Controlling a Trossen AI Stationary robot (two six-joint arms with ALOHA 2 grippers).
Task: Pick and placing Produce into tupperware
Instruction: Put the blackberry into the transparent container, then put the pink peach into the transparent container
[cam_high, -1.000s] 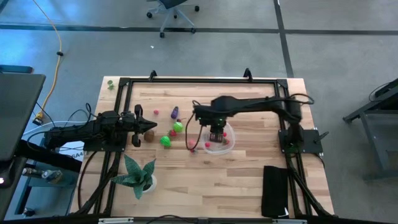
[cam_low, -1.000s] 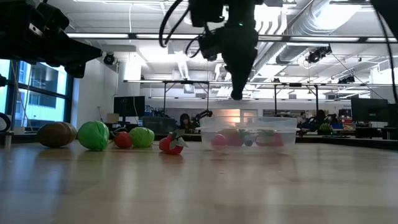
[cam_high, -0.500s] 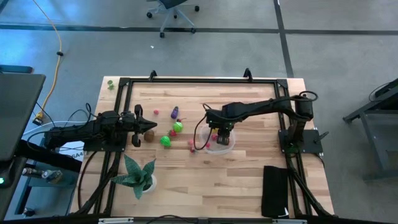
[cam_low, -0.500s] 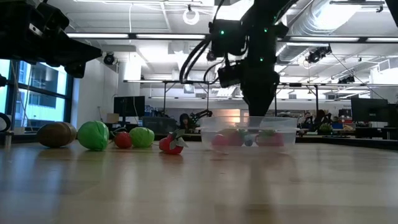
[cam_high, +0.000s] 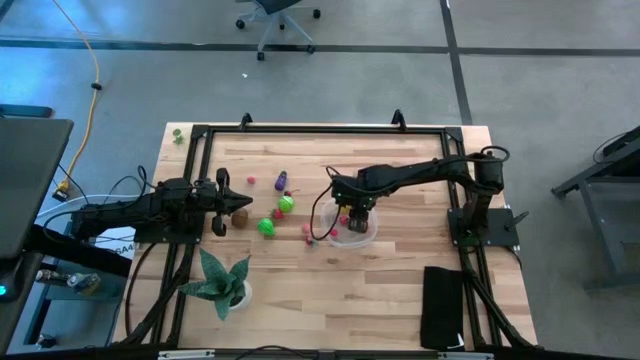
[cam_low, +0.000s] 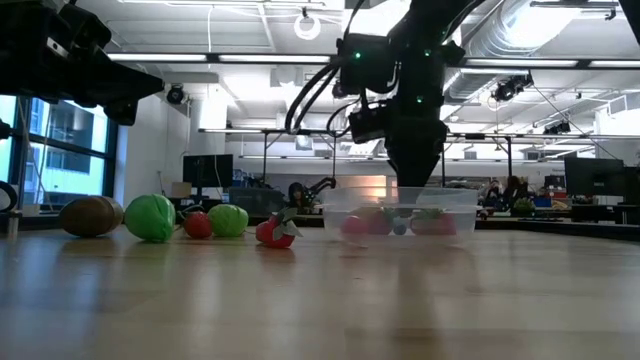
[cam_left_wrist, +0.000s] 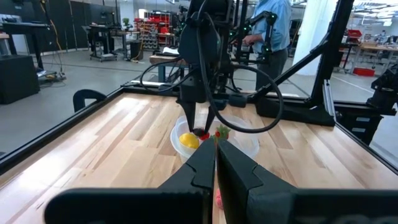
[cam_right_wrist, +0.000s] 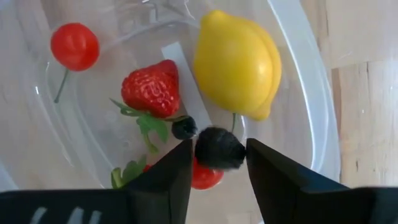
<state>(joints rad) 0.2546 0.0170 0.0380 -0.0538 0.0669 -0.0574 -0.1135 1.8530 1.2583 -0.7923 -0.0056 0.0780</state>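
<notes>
The right pincer (cam_right_wrist: 217, 163), fingers apart around a dark berry (cam_right_wrist: 219, 148), hangs inside the tupperware (cam_right_wrist: 305, 112); lifting carelessly could snag its rim. Left pincer (cam_left_wrist: 216, 163) waits together.

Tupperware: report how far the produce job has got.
Done: the tupperware already holds a lemon, a strawberry and a cherry.

In hand: the right end effector is down inside it, with a dark berry between its parted fingers.

Left: several pieces lie on the table, among them a brown one and two green balls. The left end effector waits shut near them.
</notes>
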